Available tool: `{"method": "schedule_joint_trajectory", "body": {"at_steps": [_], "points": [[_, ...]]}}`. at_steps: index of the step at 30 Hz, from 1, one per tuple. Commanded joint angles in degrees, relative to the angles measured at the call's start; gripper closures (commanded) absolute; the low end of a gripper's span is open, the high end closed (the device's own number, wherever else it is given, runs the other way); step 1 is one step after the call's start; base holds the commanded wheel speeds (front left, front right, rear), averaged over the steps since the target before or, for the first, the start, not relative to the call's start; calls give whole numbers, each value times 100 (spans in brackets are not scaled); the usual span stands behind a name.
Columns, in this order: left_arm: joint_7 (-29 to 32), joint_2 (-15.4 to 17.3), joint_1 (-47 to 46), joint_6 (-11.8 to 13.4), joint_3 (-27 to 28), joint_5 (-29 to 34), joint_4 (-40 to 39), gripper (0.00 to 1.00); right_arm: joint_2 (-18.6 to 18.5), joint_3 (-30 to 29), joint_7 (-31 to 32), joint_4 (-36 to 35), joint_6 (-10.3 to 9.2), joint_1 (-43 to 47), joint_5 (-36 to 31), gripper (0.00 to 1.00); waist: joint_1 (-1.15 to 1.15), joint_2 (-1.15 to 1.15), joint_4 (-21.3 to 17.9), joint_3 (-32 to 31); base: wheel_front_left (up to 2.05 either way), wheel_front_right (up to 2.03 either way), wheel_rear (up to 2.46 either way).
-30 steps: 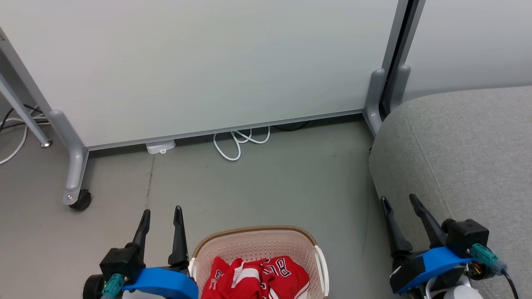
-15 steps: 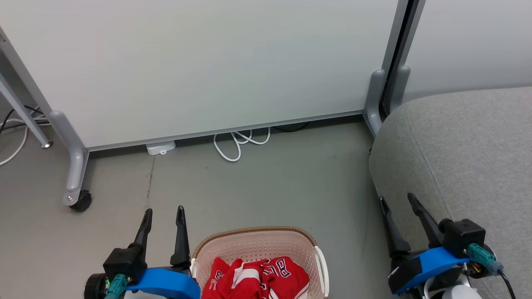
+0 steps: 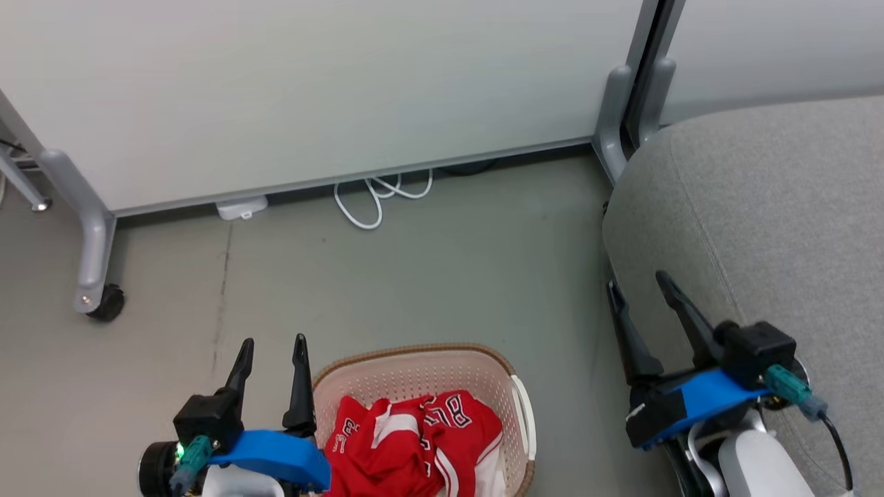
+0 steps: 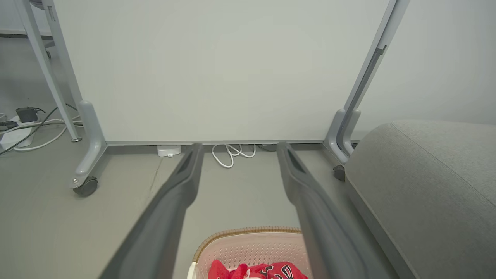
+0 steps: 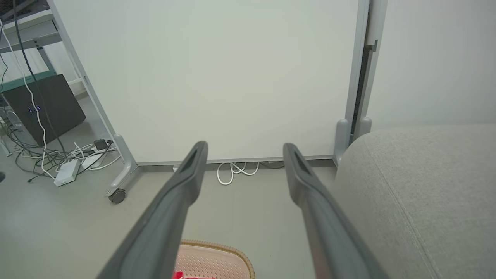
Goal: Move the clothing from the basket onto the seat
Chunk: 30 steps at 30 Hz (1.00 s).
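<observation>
The left fingers [image 3: 300,386] stand parted with bare floor between them, holding nothing. The right fingers [image 3: 685,309] are spread about as wide and are just as empty.

Seen from the head, the basket [image 3: 414,350] sits on the floor [image 3: 414,276] just beside the left fingers, at their 4 o'clock. The clothing [image 3: 414,442] lies bunched inside it, red with white stripes and lettering showing. The right fingers hover at the near edge of the seat [image 3: 780,207], which lies toward 2 o'clock from the basket and has nothing on its visible cushion.

By my reading, the task has hardly begun. Both garments are in the basket, neither has been gripped, and every lift and carry across to the seat is left to do.
</observation>
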Motion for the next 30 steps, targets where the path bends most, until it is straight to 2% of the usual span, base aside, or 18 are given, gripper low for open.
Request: {"method": "schedule_joint_trajectory", "body": {"at_steps": [1,9,18,26,30], "points": [[66,47,-176,-17,-26,-27,54,0,-28,47,-6,-78,3,-191,30,0,0,0,-210,391,0,0,0],[448,183,-837,-160,-162,20,659,0,-26,313,-125,-298,3,-868,54,0,0,0,-725,1573,0,0,0],[922,400,-1730,-351,-282,-8,1776,0,-20,660,-384,-403,3,-1515,285,0,0,0,-1399,2836,0,0,0],[1391,671,-2422,-441,-378,25,2655,0,-17,1047,-583,-328,3,-1869,612,0,0,0,-1841,3681,0,0,0],[1516,791,-2661,-406,-361,6,2922,0,-18,1226,-640,-284,3,-1987,786,0,0,0,-2013,3970,0,0,0]]}}
